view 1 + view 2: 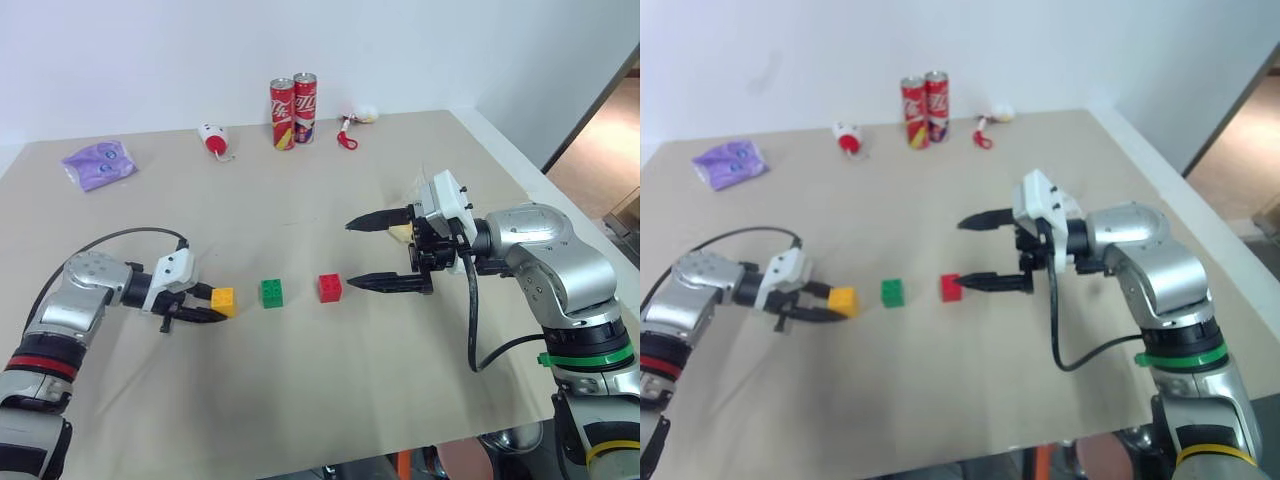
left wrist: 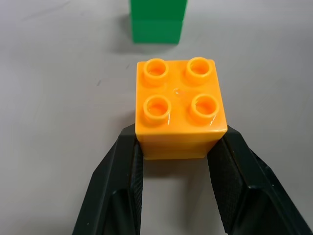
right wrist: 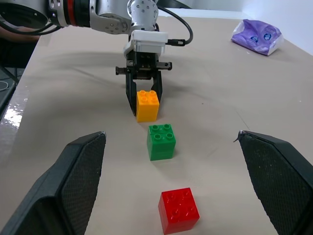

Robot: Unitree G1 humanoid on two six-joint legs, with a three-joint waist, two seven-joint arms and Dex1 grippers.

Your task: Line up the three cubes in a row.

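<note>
Left end effector [image 1: 208, 306] pinches the yellow-orange block [image 1: 223, 301] by its sides, low on the desk [image 1: 300, 400], at the left end of the row. Green block [image 1: 271, 292] sits just right of it, red block [image 1: 329, 287] further right; all three roughly in line. Likely final alignment. Right end effector [image 1: 385, 252] spread wide and empty by the red block, probably standing clear.
</note>
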